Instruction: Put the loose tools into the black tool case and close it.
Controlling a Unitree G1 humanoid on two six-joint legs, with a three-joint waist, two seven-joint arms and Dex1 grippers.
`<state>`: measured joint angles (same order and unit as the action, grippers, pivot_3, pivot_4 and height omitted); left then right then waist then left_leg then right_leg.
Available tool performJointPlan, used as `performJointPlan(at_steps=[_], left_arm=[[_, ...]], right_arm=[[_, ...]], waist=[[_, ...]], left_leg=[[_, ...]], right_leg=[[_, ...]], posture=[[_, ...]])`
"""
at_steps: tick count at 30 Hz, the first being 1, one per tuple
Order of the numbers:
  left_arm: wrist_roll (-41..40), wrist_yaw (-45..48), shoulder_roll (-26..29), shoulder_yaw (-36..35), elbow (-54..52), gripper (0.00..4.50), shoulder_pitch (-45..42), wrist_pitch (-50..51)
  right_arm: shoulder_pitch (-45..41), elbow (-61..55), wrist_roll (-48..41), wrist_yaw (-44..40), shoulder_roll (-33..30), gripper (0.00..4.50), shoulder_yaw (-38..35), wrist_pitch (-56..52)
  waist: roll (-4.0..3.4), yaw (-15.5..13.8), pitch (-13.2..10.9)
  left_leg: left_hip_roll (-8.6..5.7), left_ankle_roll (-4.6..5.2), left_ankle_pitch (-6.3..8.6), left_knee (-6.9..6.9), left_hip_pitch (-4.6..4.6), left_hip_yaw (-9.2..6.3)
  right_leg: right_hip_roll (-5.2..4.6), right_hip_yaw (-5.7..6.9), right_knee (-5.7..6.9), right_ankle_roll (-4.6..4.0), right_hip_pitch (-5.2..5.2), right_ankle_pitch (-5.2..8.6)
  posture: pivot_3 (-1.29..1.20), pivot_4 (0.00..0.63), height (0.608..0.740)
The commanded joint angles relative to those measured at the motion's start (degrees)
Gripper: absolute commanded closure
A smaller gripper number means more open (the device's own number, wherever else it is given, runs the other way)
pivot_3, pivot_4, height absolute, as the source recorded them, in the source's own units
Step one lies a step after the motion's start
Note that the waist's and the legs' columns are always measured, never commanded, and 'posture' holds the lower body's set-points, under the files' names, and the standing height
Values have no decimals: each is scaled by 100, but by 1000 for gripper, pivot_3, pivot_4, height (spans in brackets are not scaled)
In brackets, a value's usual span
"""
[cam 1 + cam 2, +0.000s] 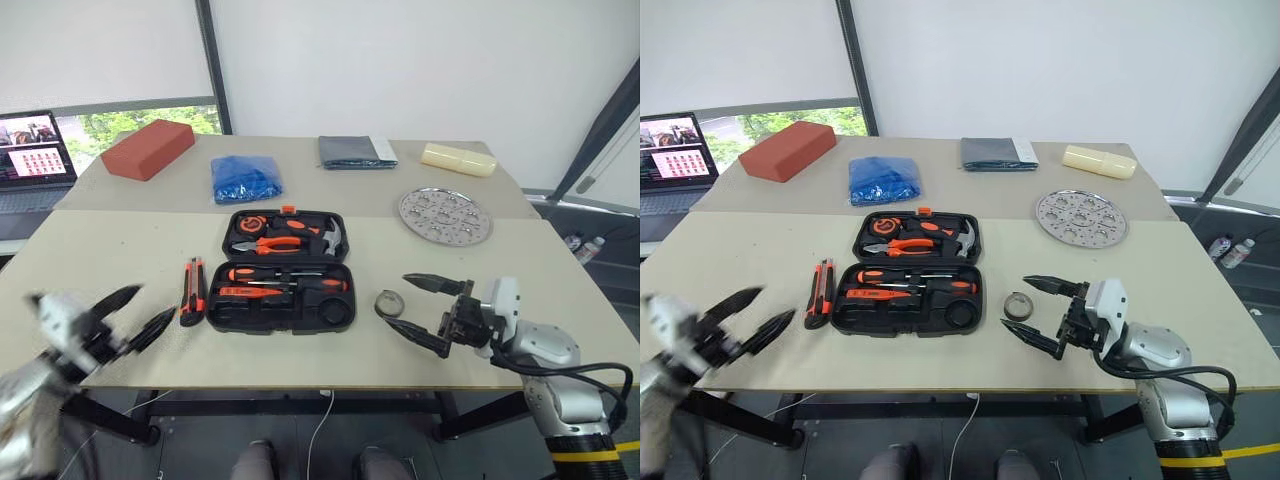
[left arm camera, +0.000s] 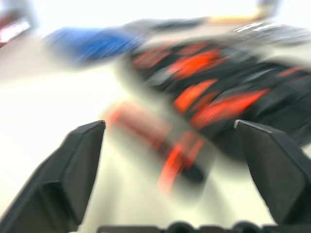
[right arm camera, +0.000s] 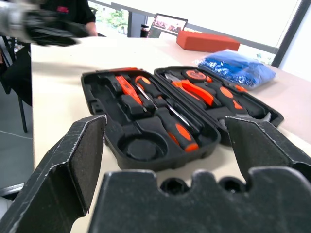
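Observation:
The black tool case (image 1: 222, 300) lies open mid-table, its lid flat behind it. Orange-and-black screwdrivers (image 1: 290, 273) rest in recesses of its near half. Just left of the case, the orange-and-black utility knife (image 1: 192, 291) lies on the table. The small grey tape roll (image 1: 1008, 300) sits on the table right of the case, in line with the fingertips of my open right gripper (image 1: 397, 300); I cannot tell whether they touch. My left gripper (image 1: 150, 308) is open and empty near the table's front left, short of the knife (image 2: 165, 145).
Pliers (image 1: 270, 243), a hammer and a tape measure sit in the case's far half. Along the back are a red brick (image 1: 148, 148), a blue bag (image 1: 246, 177), a folded grey cloth (image 1: 356, 151) and a pale block (image 1: 458, 158). A perforated metal disc (image 1: 445, 215) lies right; a laptop (image 1: 35, 160) far left.

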<state>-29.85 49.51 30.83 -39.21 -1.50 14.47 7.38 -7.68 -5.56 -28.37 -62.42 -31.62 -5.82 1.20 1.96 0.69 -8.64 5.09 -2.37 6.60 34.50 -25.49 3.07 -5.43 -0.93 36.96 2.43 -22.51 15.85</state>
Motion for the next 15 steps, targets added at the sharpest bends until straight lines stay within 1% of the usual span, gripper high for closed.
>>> performJointPlan(at_steps=[1,4,6,8,10,12,15], left_arm=[[-293,-952,-273,-725,-727,43,763,609],[-506,-1564,-286,-842,-1212,43,1055,1379],[-814,-1801,-213,-837,-1530,43,990,1815],[-1272,-2145,39,-642,-1953,43,624,2531],[-1497,-2493,313,-408,-2188,43,275,3203],[-1792,-3133,548,-127,-2296,43,-326,4068],[-2088,-3784,608,177,-2334,43,-1056,4844]], right_arm=[[-110,126,-146,-245,-75,0,-233,303],[-181,224,-126,-320,-81,0,-244,354],[-242,271,-123,-354,-78,0,-236,361],[-341,272,-132,-381,-68,0,-192,304],[-425,268,-139,-405,-55,0,-152,255],[-516,225,-157,-412,-47,0,-107,181],[-591,155,-177,-395,-48,0,-64,106]], waist=[[5,-49,-1],[11,-118,-4],[11,-140,-5],[11,-143,-6],[11,-138,-8],[10,-131,-8],[8,-118,-9]], left_leg=[[0,-3,2,3,1,1],[-6,-8,5,5,-2,4],[-13,-9,6,4,-5,3],[-21,-8,6,2,-7,5],[-22,-8,7,1,-14,5],[-24,-8,6,1,-13,7],[-27,-6,5,2,-8,17]], right_leg=[[-6,5,-5,1,-4,1],[-24,11,-17,-1,-4,0],[-38,14,-19,-1,-10,0],[-54,17,-20,-1,-13,0],[-59,26,-19,-1,-16,0],[-59,26,-18,-1,-18,-1],[-58,23,-15,5,-16,-9]], posture=[[0,150,740],[0,150,740],[0,150,740],[0,150,740],[0,150,740],[0,150,740],[0,150,740]])
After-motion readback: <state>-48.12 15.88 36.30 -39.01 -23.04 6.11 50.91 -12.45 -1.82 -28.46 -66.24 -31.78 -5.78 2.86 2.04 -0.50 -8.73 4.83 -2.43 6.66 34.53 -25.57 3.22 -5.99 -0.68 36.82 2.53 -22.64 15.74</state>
